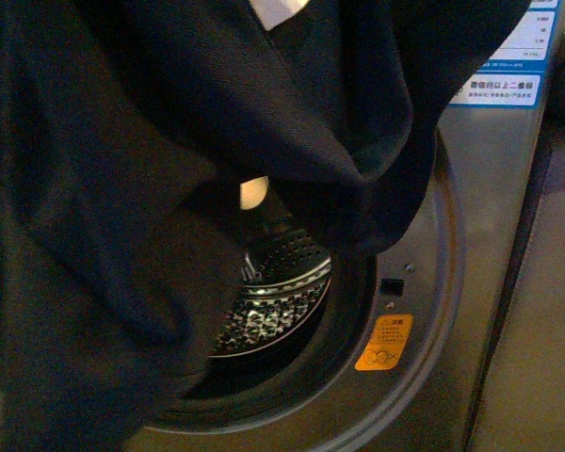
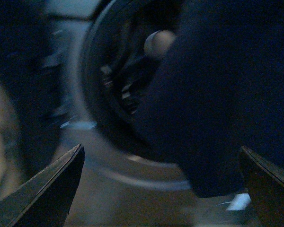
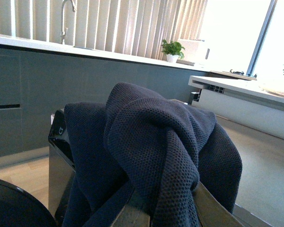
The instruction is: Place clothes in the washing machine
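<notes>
One garment [image 1: 122, 188], one washing machine [image 1: 480, 282]

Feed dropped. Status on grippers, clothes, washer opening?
Left gripper open, empty. Right gripper shut on clothes. Clothes hang across washing machine opening. Nothing else blocks drum.

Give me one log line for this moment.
clothes: hanging across washer porthole | drum: partly visible | right pincer: shut on clothes | left pincer: open, empty
</notes>
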Robot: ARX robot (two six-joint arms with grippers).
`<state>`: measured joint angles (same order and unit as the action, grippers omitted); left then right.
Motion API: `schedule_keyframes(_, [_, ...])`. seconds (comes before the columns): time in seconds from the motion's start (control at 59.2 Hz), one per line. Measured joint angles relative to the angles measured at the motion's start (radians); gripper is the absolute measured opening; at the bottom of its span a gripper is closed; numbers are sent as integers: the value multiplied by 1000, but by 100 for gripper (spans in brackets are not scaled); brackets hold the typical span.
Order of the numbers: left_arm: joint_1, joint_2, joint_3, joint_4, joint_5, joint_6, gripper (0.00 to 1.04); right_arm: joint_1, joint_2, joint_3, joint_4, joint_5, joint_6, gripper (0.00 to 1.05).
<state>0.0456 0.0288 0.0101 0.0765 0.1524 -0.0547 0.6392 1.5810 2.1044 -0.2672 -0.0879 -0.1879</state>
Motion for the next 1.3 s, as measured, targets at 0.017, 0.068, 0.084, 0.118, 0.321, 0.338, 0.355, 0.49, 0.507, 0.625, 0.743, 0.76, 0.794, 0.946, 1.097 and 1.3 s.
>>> schedule_keyframes(0.017, [34,26,-1,62,86,-30,98,-1,0,0,0,1,0,6])
schedule_keyframes(0.068, [107,86,-1,200,250,-98,98,-1,0,0,1,1,0,6])
schedule_keyframes(0.084, [139,119,-1,261,312,-138,98,-1,0,0,1,1,0,6])
schedule_keyframes(0.118, [180,172,0,344,392,-166,98,0,0,0,1,-1,0,6])
schedule_keyframes(0.321, [239,485,20,651,513,-227,98,-1,-3,0,1,0,0,6])
schedule_keyframes(0.338, [233,513,31,665,512,-227,98,-1,-3,0,1,0,0,6])
schedule_keyframes(0.355, [231,526,37,671,512,-227,98,-1,-3,0,1,0,0,6])
schedule_keyframes(0.49, [179,663,149,731,507,-212,98,-1,-3,0,1,0,0,6])
schedule_keyframes(0.507, [171,680,169,736,507,-211,98,-1,-3,0,1,0,0,6])
schedule_keyframes(0.625, [130,759,271,744,506,-203,98,-1,-3,0,1,0,0,6])
schedule_keyframes(0.743, [89,819,360,745,512,-192,98,-1,-3,0,1,0,0,6])
schedule_keyframes(0.76, [85,824,368,746,515,-192,98,-1,-3,0,1,0,0,6])
schedule_keyframes(0.794, [72,840,392,754,523,-188,98,-1,-3,0,1,0,0,6])
schedule_keyframes(0.946, [16,915,490,794,550,-175,98,-1,-3,0,1,0,0,6])
schedule_keyframes(1.097, [-31,1007,567,835,583,-170,98,-1,-3,0,1,0,0,6])
schedule_keyframes(1.3, [-79,1115,649,861,602,-172,98,-1,-3,0,1,0,0,6])
